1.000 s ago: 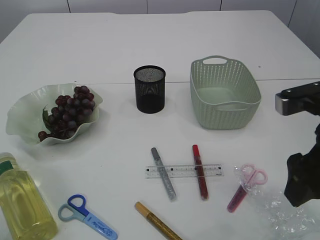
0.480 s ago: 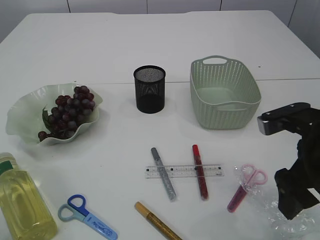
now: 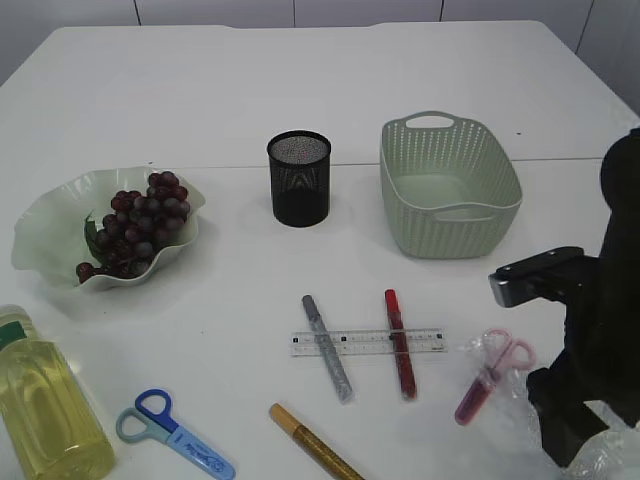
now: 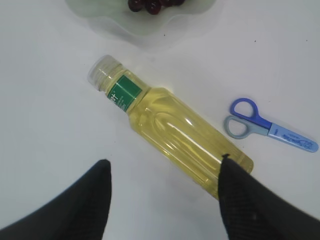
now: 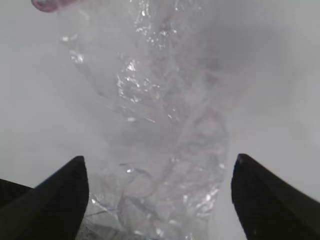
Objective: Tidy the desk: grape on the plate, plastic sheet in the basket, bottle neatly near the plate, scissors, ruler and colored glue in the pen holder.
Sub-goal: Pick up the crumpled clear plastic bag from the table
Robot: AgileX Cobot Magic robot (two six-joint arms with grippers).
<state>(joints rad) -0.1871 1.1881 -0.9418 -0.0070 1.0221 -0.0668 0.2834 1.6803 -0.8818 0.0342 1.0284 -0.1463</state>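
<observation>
The right gripper (image 5: 157,200), fingers apart, is straddling the sheet (image 5: 165,150) directly below it for a grasp.

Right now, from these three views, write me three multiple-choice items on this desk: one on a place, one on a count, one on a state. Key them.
1. Where is the grape bunch?
A. in the basket
B. on the plate
C. beside the pen holder

2. How many pairs of scissors lie on the table?
A. one
B. two
C. three

3. How do the right gripper's jaws stand?
A. open over the plastic sheet
B. shut on the ruler
C. shut on a glue stick

Key: 1 B, the bunch sits in the wavy plate. 2 B, blue scissors and pink scissors. 3 A, the right gripper has its fingers spread on either side of the crumpled plastic sheet.
</observation>
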